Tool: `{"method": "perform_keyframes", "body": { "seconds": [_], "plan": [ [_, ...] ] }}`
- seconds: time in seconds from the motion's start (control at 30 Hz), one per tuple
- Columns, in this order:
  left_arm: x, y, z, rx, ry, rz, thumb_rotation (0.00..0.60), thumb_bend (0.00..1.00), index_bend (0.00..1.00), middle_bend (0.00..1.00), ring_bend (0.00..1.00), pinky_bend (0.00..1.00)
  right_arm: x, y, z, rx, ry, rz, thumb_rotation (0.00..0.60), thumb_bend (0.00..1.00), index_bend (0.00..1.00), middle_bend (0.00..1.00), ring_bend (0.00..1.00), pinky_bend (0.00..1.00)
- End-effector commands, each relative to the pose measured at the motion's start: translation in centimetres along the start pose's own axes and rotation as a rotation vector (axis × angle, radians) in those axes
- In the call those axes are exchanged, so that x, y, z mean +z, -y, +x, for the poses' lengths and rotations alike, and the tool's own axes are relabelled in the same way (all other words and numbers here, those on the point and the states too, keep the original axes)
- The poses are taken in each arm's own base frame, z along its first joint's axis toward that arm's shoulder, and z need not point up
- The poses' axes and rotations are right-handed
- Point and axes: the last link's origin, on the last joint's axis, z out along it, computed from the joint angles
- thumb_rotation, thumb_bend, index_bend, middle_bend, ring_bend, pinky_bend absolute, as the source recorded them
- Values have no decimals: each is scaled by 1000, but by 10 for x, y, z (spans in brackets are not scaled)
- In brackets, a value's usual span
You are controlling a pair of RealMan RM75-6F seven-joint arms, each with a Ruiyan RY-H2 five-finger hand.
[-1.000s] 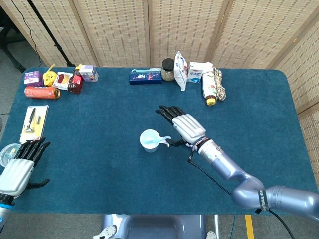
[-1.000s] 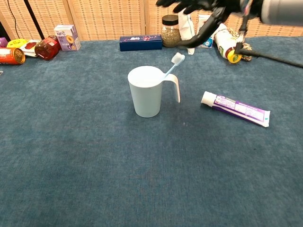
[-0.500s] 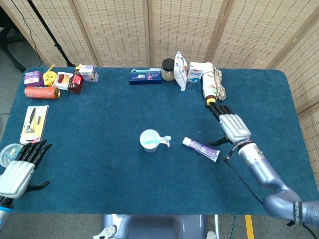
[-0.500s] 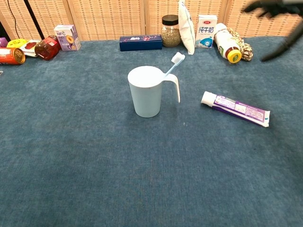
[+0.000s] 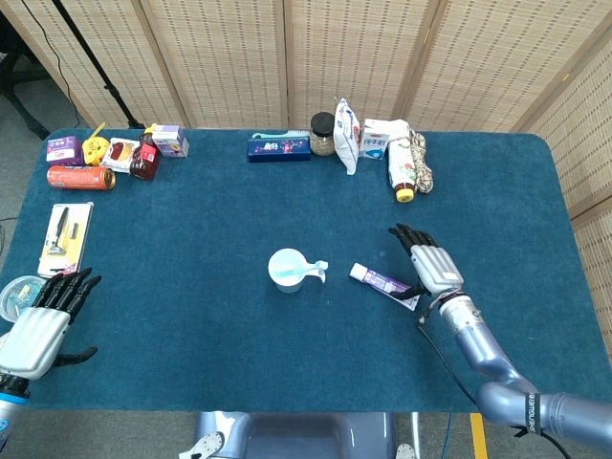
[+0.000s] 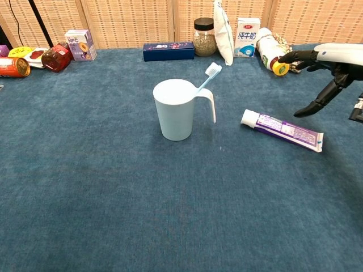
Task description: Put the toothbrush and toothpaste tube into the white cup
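Note:
The white cup (image 5: 287,269) (image 6: 177,109) stands upright mid-table with the toothbrush (image 6: 207,77) leaning inside it, bristle head up over the handle side. The purple and white toothpaste tube (image 5: 384,285) (image 6: 282,130) lies flat to the right of the cup, cap toward it. My right hand (image 5: 429,263) (image 6: 323,67) hovers open just above the tube's far end, fingers spread, holding nothing. My left hand (image 5: 40,320) hovers open near the table's front left corner, seen only in the head view.
Along the back edge stand a blue box (image 5: 278,146), a jar (image 5: 322,134), a white pouch (image 5: 346,121), a milk carton (image 5: 380,139) and a bottle (image 5: 404,170). Cans, boxes and a red bottle (image 5: 144,158) cluster at back left. A carded razor (image 5: 64,235) lies at left.
My right hand left the cup, swung out to the right, then came back down to just beside the toothpaste tube's far end. The left hand barely moved.

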Motion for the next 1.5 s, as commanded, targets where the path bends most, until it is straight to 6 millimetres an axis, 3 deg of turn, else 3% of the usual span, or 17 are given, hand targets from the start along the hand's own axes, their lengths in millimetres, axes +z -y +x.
{"method": "perform_keyframes", "body": {
  "seconds": [0.03, 0.5, 1.13, 1.33, 1.5],
  "plan": [
    [0, 2, 1, -5, -2, 5, 600, 65, 0, 0, 0, 0, 4, 2, -7, -15, 0, -7, 600, 0, 0, 0, 0, 0],
    [-1, 3, 1, -3, -5, 14, 600, 65, 0, 0, 0, 0, 11, -3, -42, -45, -44, -29, 600, 0, 0, 0, 0, 0],
    [1, 1, -1, 8, -1, 18, 600, 65, 0, 0, 0, 0, 22, -22, -59, -66, -54, -60, 600, 0, 8, 0, 0, 0],
    [1, 0, -2, 11, -1, 20, 600, 64, 0, 0, 0, 0, 28, -28, -56, -92, -71, -74, 600, 0, 97, 14, 0, 6],
    [1, 0, -2, 11, -1, 20, 600, 64, 0, 0, 0, 0, 32, -34, -54, -145, -89, -86, 600, 0, 173, 59, 0, 80]
  ]
}}
